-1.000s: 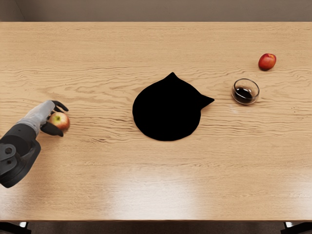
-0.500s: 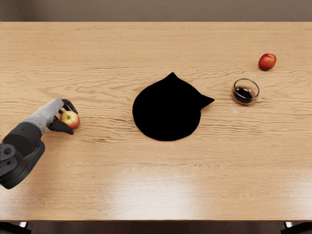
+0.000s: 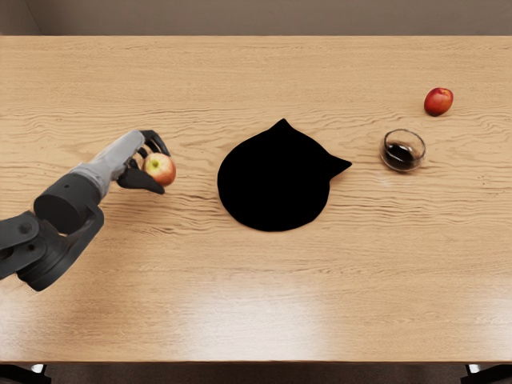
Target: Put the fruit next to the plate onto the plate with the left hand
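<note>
My left hand (image 3: pixel 134 162), reaching in from the left edge, grips a red-yellow apple (image 3: pixel 161 169). The black cat-shaped plate (image 3: pixel 274 178) lies directly to the apple's right, near but apart. I cannot tell whether the apple clears the table (image 3: pixel 240 304). Farther right sit a glass bowl (image 3: pixel 402 150) and a second apple (image 3: pixel 438 101).

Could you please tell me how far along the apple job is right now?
The grasp looks done: the left hand has its fingers curled around the apple. In hand is the carry: the apple is left of the black cat-shaped plate, not over it. Left to do: bring it above the plate and release. The second apple lies far right, near the glass bowl.
</note>
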{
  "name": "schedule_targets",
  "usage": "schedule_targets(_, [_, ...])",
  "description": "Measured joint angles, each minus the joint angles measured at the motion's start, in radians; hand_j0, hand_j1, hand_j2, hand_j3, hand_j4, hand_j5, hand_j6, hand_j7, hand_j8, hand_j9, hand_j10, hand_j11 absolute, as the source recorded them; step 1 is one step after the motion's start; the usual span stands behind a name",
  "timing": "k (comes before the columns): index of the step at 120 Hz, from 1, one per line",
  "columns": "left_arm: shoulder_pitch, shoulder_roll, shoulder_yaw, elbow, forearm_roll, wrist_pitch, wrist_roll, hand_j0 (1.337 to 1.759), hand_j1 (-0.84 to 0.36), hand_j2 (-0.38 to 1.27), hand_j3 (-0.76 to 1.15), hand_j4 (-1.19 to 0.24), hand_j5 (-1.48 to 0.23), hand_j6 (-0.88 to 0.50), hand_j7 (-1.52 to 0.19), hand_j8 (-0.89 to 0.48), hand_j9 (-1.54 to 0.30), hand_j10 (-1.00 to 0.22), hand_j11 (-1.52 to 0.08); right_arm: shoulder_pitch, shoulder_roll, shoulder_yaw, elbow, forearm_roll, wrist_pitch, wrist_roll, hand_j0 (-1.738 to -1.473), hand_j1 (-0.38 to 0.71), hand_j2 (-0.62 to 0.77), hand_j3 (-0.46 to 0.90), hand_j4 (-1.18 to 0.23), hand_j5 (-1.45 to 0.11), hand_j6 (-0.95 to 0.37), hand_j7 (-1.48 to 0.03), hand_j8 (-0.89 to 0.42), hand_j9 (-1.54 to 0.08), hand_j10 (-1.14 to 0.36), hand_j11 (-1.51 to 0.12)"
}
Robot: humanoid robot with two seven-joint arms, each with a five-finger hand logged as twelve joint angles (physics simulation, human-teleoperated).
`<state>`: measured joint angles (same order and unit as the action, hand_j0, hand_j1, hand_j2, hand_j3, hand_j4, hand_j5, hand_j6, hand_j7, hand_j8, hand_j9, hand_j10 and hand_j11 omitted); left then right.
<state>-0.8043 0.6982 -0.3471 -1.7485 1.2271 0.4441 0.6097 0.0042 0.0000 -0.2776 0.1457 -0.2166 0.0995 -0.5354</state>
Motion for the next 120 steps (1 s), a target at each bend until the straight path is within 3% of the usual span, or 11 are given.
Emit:
schedule_targets(7, [-0.032,-0.025,-0.005,-0.001,-0.003,-0.006,0.0,1.643,-0.35,0.37,0.0,-0.38,-1.25,-0.23,-1.2,-0.37,-1.15,-0.81,-1.16,0.007,0.0,0.0,0.001,0.0,0.001,0.0,-1.658,-0.35,0.0,0.0,0.0,0.0,0.0,0.0,0.0,0.0,0.0,0.0])
schedule_targets(19, [-0.081,-0.076,-0.011,-0.002,-0.009,-0.023,0.001,1.643,-0.36,0.43,0.0,-0.38,-1.24,-0.24,-1.21,-0.37,-1.15,-0.82,-1.16,0.018,0.0,0.0,0.001,0.0,0.003,0.0,-1.658,-0.35,0.0,0.0,0.0,0.0,0.0,0.0,0.0,0.0,0.0,0.0])
schedule_targets(62, [-0.152,-0.241,-0.013,0.014,-0.059,-0.092,0.0,1.646,-0.38,0.51,0.0,-0.36,-1.24,-0.24,-1.21,-0.36,-1.15,-0.82,-1.16,0.033,0.0,0.0,0.003,0.0,0.005,-0.001,-1.658,-0.35,0.0,0.0,0.0,0.0,0.0,0.0,0.0,0.0,0.0,0.0])
schedule_targets(64, [-0.158,-0.246,-0.013,0.019,-0.063,-0.097,0.0,1.646,-0.36,0.45,0.0,-0.36,-1.24,-0.24,-1.21,-0.36,-1.15,-0.83,-1.16,0.033,0.0,0.0,0.003,0.0,0.005,-0.001,-1.658,-0.35,0.0,0.0,0.0,0.0,0.0,0.0,0.0,0.0,0.0,0.0])
schedule_targets(67, [-0.163,-0.258,-0.013,0.032,-0.064,-0.101,0.001,1.646,-0.34,0.37,0.0,-0.38,-1.24,-0.25,-1.21,-0.38,-1.15,-0.83,-1.16,0.033,0.0,0.0,0.003,0.0,0.005,-0.001,-1.658,-0.35,0.0,0.0,0.0,0.0,0.0,0.0,0.0,0.0,0.0,0.0])
schedule_targets(92, [-0.196,-0.373,-0.007,0.189,-0.074,-0.139,0.001,1.647,-0.35,0.46,0.0,-0.38,-1.27,-0.24,-1.21,-0.38,-1.15,-0.83,-1.16,0.034,0.0,0.0,0.003,0.0,0.005,-0.001,-1.658,-0.35,0.0,0.0,0.0,0.0,0.0,0.0,0.0,0.0,0.0,0.0])
schedule_targets(114, [-0.219,-0.432,-0.005,0.348,-0.075,-0.156,0.001,1.647,-0.32,0.39,0.0,-0.4,-1.26,-0.25,-1.2,-0.38,-1.15,-0.84,-1.15,0.04,0.0,0.0,0.003,0.0,0.005,-0.001,-1.658,-0.35,0.0,0.0,0.0,0.0,0.0,0.0,0.0,0.0,0.0,0.0])
schedule_targets(115, [-0.22,-0.432,-0.005,0.354,-0.075,-0.155,0.002,1.647,-0.31,0.4,0.0,-0.41,-1.25,-0.31,-1.2,-0.39,-1.15,-0.84,-1.15,0.04,0.0,0.0,0.003,0.0,0.005,-0.001,-1.658,-0.35,0.0,0.0,0.0,0.0,0.0,0.0,0.0,0.0,0.0,0.0])
schedule_targets(120, [-0.226,-0.433,-0.005,0.376,-0.076,-0.158,0.001,1.648,-0.32,0.41,0.0,-0.41,-1.25,-0.26,-1.2,-0.4,-1.14,-0.84,-1.15,0.041,0.0,0.0,0.003,0.0,0.004,-0.001,-1.658,-0.35,0.0,0.0,0.0,0.0,0.0,0.0,0.0,0.0,0.0,0.0])
